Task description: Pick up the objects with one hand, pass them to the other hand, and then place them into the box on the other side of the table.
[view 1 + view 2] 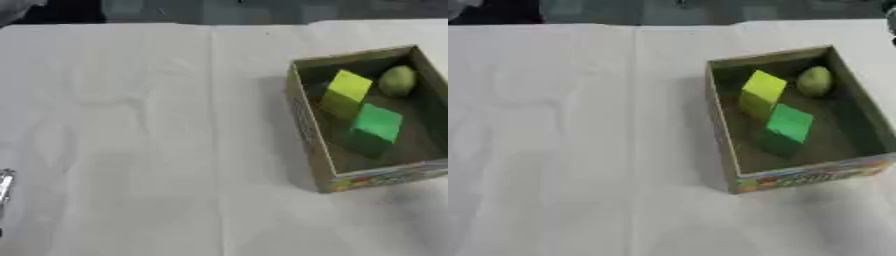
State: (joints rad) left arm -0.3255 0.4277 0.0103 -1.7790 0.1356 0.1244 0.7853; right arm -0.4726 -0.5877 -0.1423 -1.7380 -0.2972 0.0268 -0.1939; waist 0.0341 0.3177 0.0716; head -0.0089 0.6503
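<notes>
Left eye view. Surface (pixel 131 125): white cloth, creased, filling most of the frame. Box (pixel 308 131): open cardboard carton, right of centre, printed colours along its near wall. Contents, all three inside: yellow block (pixel 347 90) tilted toward the upper middle; green block (pixel 376 126) just below it, the two apparently touching; rounded yellow-green fruit (pixel 398 80) in the box's upper right corner. At the left edge, low, you have a sliver of silver metal (pixel 4 184), likely part of your left arm; neither hand shows, so you cannot tell the state of the fingers.

Right eye view. Same box (pixel 721 131), shifted toward the frame's centre; no loose objects on the cloth. Handling, as judgement: blocks look light and rigid, best taken across opposite flat faces; the fruit looks smooth and apt to roll, so cup it around its widest part. The task appears near complete.
</notes>
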